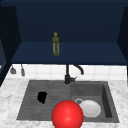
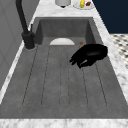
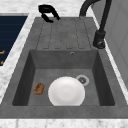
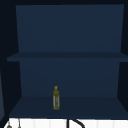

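A red ball (image 1: 67, 115) shows close to the camera in the front view only, in front of the sink with the white plate (image 1: 90, 108) in the basin (image 3: 100, 75). My left hand (image 1: 42, 97) hovers over the ribbed drainboard (image 2: 60, 82), fingers loosely curled, holding nothing. Beyond stand the black faucet (image 1: 68, 75) and a yellow-green bottle (image 1: 56, 45) on the shelf (image 1: 100, 56).

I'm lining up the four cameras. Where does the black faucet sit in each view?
Front view: faucet at the sink's back rim, centre.
Left side view: faucet upper left, by the wall.
Right side view: faucet upper right, by the wall.
Upper view: faucet at the bottom edge, near centre.
Shared landmark: white plate in the basin for the front and side views; bottle links the front and upper views.
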`<state>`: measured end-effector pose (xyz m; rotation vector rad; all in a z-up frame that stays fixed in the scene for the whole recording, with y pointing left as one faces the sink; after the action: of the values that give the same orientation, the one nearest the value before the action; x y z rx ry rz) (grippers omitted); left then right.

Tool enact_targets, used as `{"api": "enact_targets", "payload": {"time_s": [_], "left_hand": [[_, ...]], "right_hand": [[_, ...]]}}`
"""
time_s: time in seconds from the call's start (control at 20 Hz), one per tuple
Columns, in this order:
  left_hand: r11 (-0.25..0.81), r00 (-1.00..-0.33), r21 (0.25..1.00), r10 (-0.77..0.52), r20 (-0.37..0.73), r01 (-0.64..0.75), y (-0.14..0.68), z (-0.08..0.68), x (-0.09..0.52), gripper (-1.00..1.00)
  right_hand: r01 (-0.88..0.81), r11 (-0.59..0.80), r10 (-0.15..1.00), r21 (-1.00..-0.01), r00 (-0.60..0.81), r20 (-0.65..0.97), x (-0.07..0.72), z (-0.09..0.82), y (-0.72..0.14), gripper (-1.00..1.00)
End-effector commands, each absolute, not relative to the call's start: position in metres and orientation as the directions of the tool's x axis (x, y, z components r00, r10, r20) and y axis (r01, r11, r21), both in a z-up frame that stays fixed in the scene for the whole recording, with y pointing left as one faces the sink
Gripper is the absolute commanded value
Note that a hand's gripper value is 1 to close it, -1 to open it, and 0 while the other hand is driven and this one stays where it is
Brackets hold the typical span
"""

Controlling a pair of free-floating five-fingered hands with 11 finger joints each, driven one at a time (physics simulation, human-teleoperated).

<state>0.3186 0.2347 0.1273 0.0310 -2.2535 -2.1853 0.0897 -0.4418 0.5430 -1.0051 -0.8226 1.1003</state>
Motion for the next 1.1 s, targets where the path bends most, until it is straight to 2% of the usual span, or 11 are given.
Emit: {"api": "enact_targets", "payload": {"time_s": [0.0,0.5,1.05], "left_hand": [[0.031,-1.0,0.999,-0.016,-0.012,-0.013,0.235,0.127,0.319,0.0],[0.031,-1.0,0.999,-0.016,-0.012,-0.013,0.235,0.127,0.319,0.0],[0.031,-1.0,0.999,-0.016,-0.012,-0.013,0.235,0.127,0.319,0.0]], "right_hand": [[-0.318,0.121,0.964,-0.94,0.263,0.036,0.11,0.522,-0.411,-1.0],[-0.282,0.142,0.899,-0.949,0.438,0.004,0.161,0.481,-0.39,-1.0],[-0.266,0.151,0.821,-0.952,0.571,-0.029,0.217,0.451,-0.381,-1.0]]}}
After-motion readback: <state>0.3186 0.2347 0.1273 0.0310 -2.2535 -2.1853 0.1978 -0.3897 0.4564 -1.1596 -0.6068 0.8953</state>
